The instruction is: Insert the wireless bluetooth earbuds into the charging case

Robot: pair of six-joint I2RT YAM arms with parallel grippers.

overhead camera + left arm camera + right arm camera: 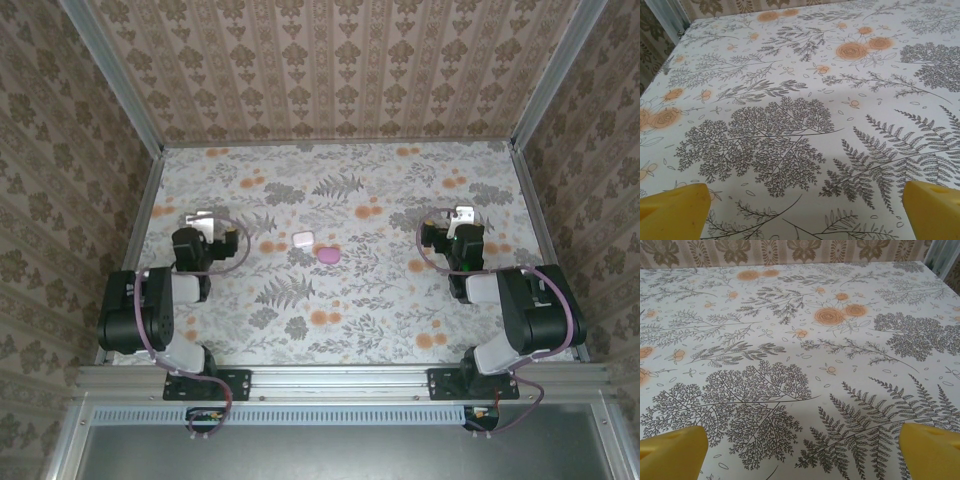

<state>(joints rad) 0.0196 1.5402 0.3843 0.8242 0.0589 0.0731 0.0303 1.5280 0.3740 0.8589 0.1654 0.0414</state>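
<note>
Honestly, nothing looks to have been picked up yet. Two little items are seen near the middle of the floral-printed table cover [380, 310], between the arms: a small white rounded-square plastic piece [303, 241] and, just beside it on the near right, a glossy magenta-pink oval plastic piece [327, 256]. From above they look case-sized. Whether a lid is open, or whether any wireless bluetooth earbuds lie by them, can't be told at this size.

Either way, light, hard, smooth plastic is what's judged to be on the table, so slipping out of a pinch or skidding on the cloth should be expected. A squeeze across the two flatter sides, low and centred, is probably the safest hold, and the rounded ends are best avoided. Buds would be fiddlier and would need to be nipped gently at the fingertips.

The left gripper [205, 218] is parked well left of the pair and the right gripper [462, 215] well right. In the left wrist view the yellow fingertips [675, 210] are seen at the far corners with bare cloth between, and it's the same story in the right wrist view, so both sets of jaws are spread wide and nothing is held or touched
</note>
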